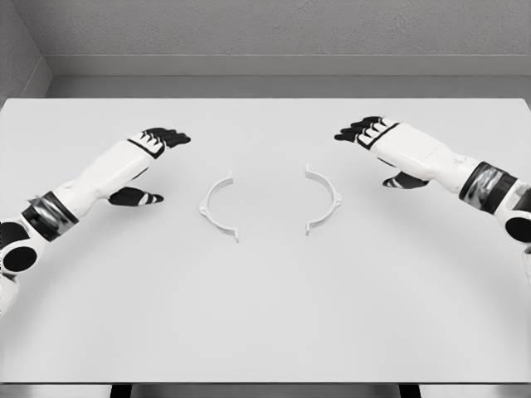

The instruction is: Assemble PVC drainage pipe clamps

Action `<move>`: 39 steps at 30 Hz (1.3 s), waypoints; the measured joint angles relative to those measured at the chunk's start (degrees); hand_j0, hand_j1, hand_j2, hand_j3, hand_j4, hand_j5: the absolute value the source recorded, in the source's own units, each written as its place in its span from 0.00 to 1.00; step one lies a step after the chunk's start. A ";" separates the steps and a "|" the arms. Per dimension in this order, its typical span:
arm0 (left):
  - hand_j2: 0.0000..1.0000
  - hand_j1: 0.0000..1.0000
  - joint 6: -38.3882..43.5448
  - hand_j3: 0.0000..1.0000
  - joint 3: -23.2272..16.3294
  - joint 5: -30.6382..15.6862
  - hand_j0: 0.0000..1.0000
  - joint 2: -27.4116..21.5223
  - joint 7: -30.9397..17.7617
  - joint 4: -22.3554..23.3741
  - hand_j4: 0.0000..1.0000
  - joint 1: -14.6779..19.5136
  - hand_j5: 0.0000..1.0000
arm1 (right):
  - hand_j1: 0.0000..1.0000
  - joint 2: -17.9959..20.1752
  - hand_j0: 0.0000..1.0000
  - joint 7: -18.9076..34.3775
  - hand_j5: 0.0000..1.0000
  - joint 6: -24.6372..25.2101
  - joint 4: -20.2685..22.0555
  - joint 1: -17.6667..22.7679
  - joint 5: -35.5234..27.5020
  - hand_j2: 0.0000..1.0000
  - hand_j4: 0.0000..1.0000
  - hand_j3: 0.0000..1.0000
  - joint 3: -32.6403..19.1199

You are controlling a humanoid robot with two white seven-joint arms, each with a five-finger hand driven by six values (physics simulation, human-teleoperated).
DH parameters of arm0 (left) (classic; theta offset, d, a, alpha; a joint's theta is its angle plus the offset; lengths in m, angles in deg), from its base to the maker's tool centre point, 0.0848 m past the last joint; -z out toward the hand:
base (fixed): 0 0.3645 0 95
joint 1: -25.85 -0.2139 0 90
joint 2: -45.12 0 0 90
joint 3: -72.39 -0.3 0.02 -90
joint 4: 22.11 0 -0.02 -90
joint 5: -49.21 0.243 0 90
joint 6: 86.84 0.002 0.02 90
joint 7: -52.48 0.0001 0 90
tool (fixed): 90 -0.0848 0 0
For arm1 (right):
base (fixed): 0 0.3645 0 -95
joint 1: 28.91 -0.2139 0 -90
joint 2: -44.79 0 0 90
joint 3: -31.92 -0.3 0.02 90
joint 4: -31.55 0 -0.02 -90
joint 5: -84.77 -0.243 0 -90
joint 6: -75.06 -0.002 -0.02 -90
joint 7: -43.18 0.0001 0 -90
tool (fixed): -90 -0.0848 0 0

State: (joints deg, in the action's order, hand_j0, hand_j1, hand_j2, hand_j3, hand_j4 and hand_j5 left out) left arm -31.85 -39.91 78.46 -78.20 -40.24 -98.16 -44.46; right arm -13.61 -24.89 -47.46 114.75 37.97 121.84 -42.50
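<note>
- A big white table (265,323).
- Two white half rings lie on it, left half (217,206) and right half (323,199), apart, open sides facing.

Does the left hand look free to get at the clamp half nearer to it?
Probably yes. The left hand hovers open just left of the left clamp half, with bare table between them. The right clamp half lies apart, not in the way.
</note>
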 measured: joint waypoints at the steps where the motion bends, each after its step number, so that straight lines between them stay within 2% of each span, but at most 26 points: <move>1: 1.00 1.00 0.00 1.00 -0.10 0.21 1.00 0.37 -0.01 0.49 1.00 0.18 1.00 | 1.00 -0.60 1.00 0.06 1.00 0.01 -0.80 0.00 0.10 1.00 1.00 1.00 0.18; 3: 1.00 1.00 0.00 1.00 -1.02 0.41 1.00 1.03 0.00 1.49 1.00 1.84 1.00 | 1.00 -1.98 1.00 0.20 1.00 0.06 -1.86 0.09 0.22 1.00 1.00 1.00 0.36; 15: 1.00 1.00 0.00 1.00 -4.28 1.49 1.00 2.80 0.00 3.03 1.00 1.93 1.00 | 1.00 -7.25 1.00 0.58 1.00 1.05 -5.23 0.09 0.27 1.00 1.00 1.00 0.45; 22: 1.00 1.00 0.00 1.00 -5.07 1.82 1.00 3.90 -0.01 3.40 1.00 2.46 1.00 | 1.00 -8.03 1.00 0.52 1.00 1.60 -7.52 0.00 0.32 1.00 1.00 1.00 0.50; 39: 1.00 1.00 0.00 1.00 -5.18 2.79 1.00 5.94 0.00 4.69 1.00 2.81 1.00 | 1.00 -9.78 1.00 0.69 1.00 1.75 -9.31 -1.14 0.38 1.00 1.00 1.00 1.37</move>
State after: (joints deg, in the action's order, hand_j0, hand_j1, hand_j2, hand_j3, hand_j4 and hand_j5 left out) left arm -31.85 -45.09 81.25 -72.26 -40.24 -93.47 -41.65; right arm -23.39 -24.21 -45.71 105.45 36.83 122.22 -41.13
